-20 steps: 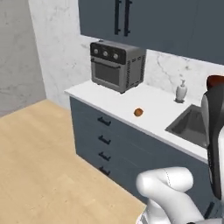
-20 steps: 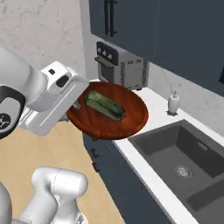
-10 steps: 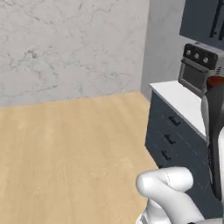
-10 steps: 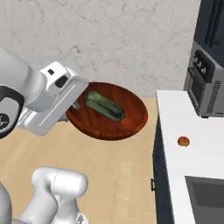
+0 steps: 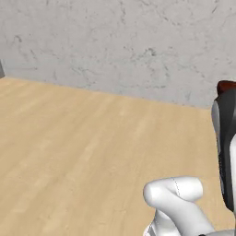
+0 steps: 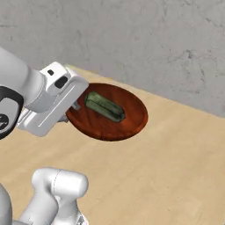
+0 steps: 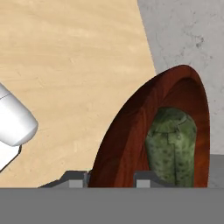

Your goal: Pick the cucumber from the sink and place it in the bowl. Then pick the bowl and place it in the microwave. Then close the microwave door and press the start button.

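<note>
i'm watching the pincer [image 7: 108, 177] gripping the bowl [image 6: 110, 115] by its near rim, one finger tip [image 7: 72, 178] outside the wall and the other tip inside (the bowl is rendering reddish-brown here). the bowl is hanging level in the air above the wooden floor [image 6: 176, 167], held out from the white arm [image 6: 30, 94]. the cucumber [image 6: 104, 106] is lying inside the bowl, dark green, slightly toward the far side. in the left base view a sliver of the bowl's rim is peeking past the arm's dark link, and a grey marbled wall [image 5: 115, 41] is filling the background.
</note>
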